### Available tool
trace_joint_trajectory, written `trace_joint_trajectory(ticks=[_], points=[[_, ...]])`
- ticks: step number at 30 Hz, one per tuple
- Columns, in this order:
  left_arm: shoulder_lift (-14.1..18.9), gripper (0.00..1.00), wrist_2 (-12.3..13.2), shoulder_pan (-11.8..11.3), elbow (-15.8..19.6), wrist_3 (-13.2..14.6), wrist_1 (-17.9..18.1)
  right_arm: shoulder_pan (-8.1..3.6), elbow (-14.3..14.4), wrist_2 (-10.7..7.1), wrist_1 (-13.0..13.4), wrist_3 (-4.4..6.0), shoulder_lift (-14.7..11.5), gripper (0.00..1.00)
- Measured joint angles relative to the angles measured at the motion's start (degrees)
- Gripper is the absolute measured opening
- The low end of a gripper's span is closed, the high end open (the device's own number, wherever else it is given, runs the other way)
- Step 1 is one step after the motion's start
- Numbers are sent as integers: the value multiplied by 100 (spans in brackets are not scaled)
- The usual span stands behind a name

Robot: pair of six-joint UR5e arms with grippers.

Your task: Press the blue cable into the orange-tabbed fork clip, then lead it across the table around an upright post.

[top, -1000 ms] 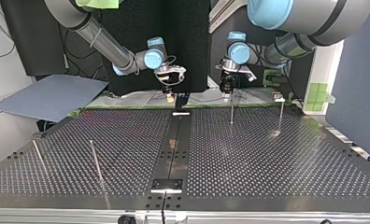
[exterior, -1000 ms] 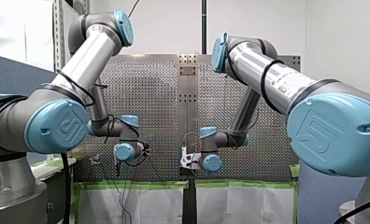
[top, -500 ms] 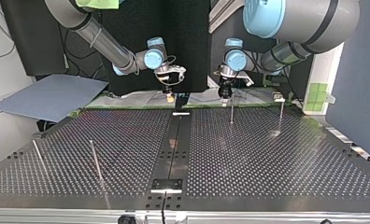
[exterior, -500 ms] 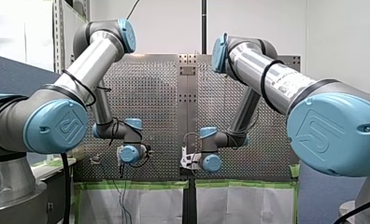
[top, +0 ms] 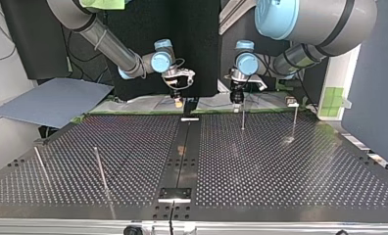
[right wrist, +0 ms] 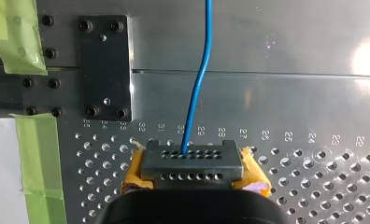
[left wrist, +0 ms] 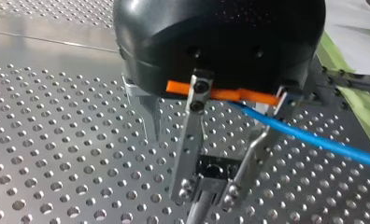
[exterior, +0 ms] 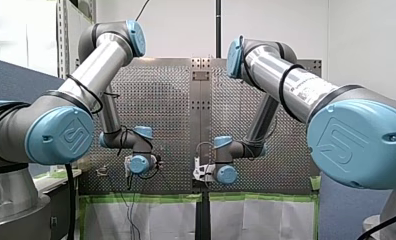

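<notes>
Over the table (top: 280, 171), arm side, the cable (right wrist: 199, 93) block (right wrist: 192, 161) is clamped in the right gripper (right wrist: 195, 170); left gripper (left wrist: 206, 189) can't be told. Clip and post (top: 242, 117) look undone.

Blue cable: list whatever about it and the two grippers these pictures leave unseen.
- blue cable: in the right wrist view one end vanishes into a holed block and the other is cut by the edge. It is too thin to find in the top view.
- orange strip: in the left wrist view a silver finger of the left gripper covers part of it.
- Grip: the left gripper tip is blurred, and the block covers part of the right gripper.
</notes>
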State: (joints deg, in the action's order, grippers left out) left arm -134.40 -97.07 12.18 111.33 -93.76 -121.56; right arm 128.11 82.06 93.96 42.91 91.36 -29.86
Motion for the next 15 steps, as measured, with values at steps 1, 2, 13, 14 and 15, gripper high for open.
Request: trace_joint_trajectory(ticks=[1, 2, 13, 14, 15], points=[[0, 100, -32, 4, -4, 33, -11, 0, 1, 0, 0, 0, 0, 0], [0, 93, -57, 9, -5, 62, -19, 0, 0, 0, 0, 0, 1, 0], [-1, 4, -433, 99, -28, 229, -44, -1, -4, 0, -1, 4, 8, 0], [0, 0, -439, 107, -29, 227, -44, -2, -3, 0, -1, 5, 8, 0], [-1, 0, -444, 115, -29, 224, -44, -4, -3, 0, -1, 5, 9, 0]])
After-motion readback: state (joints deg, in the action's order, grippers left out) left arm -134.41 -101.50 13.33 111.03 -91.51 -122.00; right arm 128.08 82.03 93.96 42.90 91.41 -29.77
